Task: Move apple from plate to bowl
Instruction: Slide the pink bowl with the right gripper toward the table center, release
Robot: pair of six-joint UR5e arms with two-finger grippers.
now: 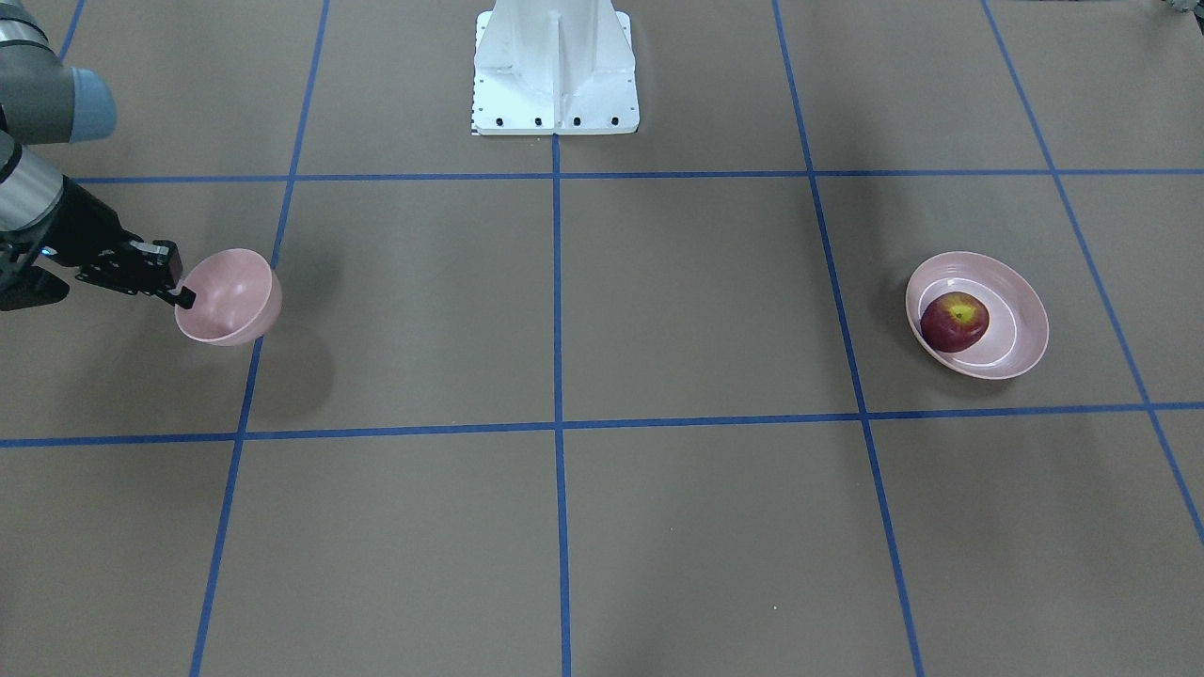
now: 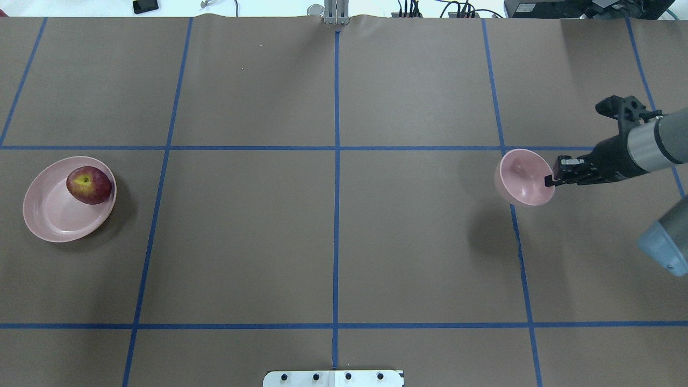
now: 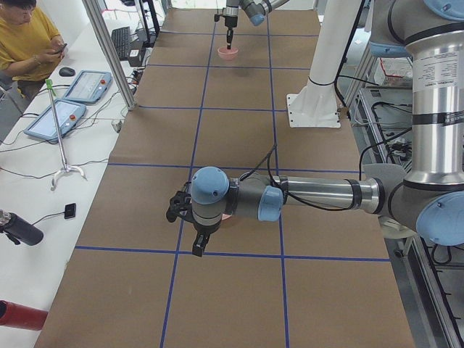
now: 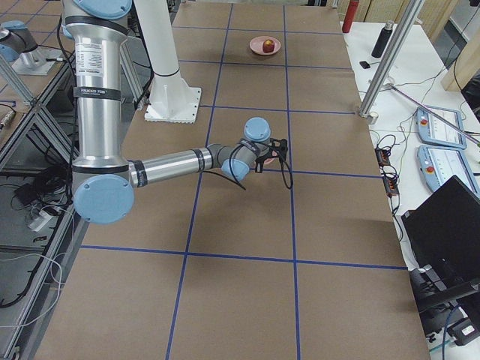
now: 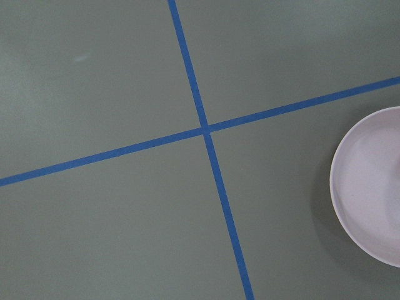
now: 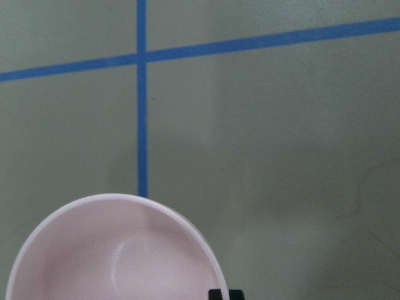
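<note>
Over by the table's (image 2: 333, 258) right-hand edge, roughly midway between the near and far edges, the right gripper (image 2: 549, 181) is clamped on the rim of the bowl (image 2: 520, 174), its dark fingers pinched together on the side of the lip nearest that edge. The bowl hangs tilted, its plain pink hollow turned up and toward the gripper. It is off the surface: its shadow falls on the brown covering apart from it, a little closer to the robot's edge. The right wrist camera looks down past the same rim, with a black fingertip just beside it at the bottom of the view. Well apart, near the table's left-hand edge and at about the same depth, the apple (image 2: 89, 185) rests on the plate (image 2: 48, 220), its yellow patch facing up. It sits off centre, on the side of the plate toward the middle of the table. The plate lies flat in one of the squares marked by the blue tape lines (image 2: 336, 215). The left gripper (image 3: 199, 245) shows only in the view from the table's left end, pointing down from the near arm stretched out over that end. I cannot tell whether its fingers are apart or together. The left wrist camera shows a crossing of tape lines and a curved pale rim at its right edge.
</note>
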